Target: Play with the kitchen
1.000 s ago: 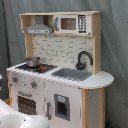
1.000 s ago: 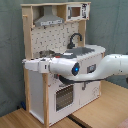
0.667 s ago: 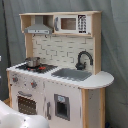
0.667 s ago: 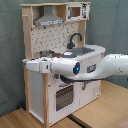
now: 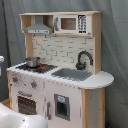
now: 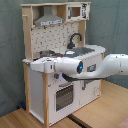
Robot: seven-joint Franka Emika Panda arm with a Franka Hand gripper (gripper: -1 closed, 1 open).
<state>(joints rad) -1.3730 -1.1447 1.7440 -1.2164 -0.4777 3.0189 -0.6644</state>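
Nothing looks touched yet: we see the kitchen (image 5: 59,70) upright on the table (image 6: 100,107), oven shut, pot (image 5: 33,61) on hob. End effector (image 6: 34,64) near its side; grip state unclear.

The arm (image 6: 75,66) seems to have shifted slightly right in the second exterior view.

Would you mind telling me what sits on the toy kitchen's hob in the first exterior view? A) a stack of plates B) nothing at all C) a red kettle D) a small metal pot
D: a small metal pot stands on the hob of the kitchen, below the grey hood and to the first exterior view's left of the sink.
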